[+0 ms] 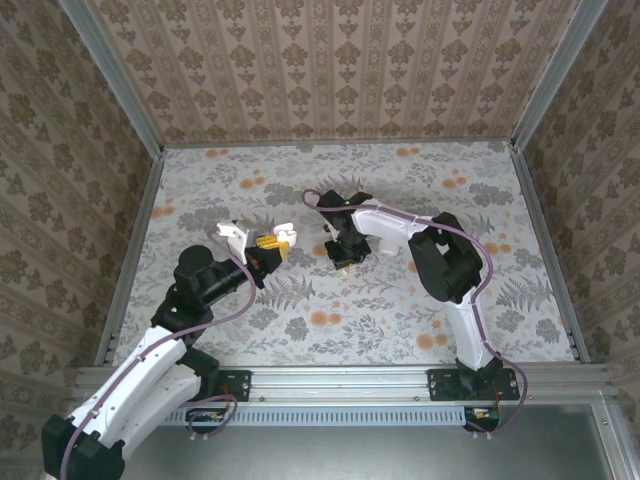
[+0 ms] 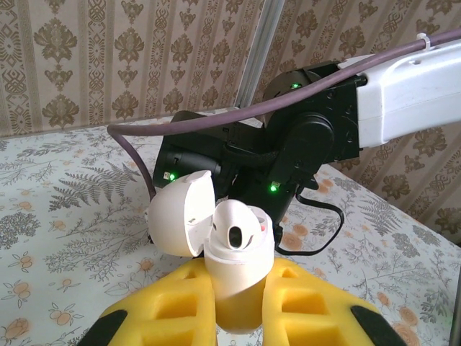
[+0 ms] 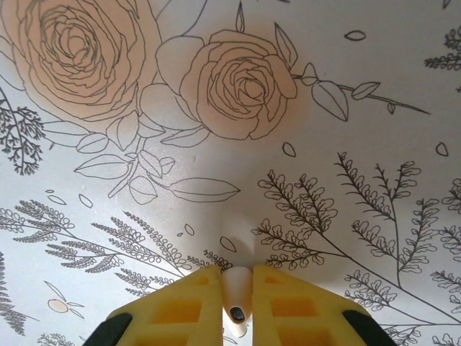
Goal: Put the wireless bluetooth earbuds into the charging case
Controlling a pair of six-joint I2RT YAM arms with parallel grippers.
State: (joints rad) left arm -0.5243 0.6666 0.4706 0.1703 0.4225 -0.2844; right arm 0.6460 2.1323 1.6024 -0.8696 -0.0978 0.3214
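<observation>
Holding the case [image 2: 238, 270] by its body between yellow fingers, the left gripper [image 2: 241, 321] keeps it raised over the table [image 2: 65, 216], facing the right arm. The lid [image 2: 180, 223] stands open to the left, and a seated earbud [image 2: 235, 229] with a dark spot shows in the mouth. The right gripper [image 3: 236, 310], pointing down at the floral cloth, is closed narrow on a second earbud [image 3: 236, 292].
</observation>
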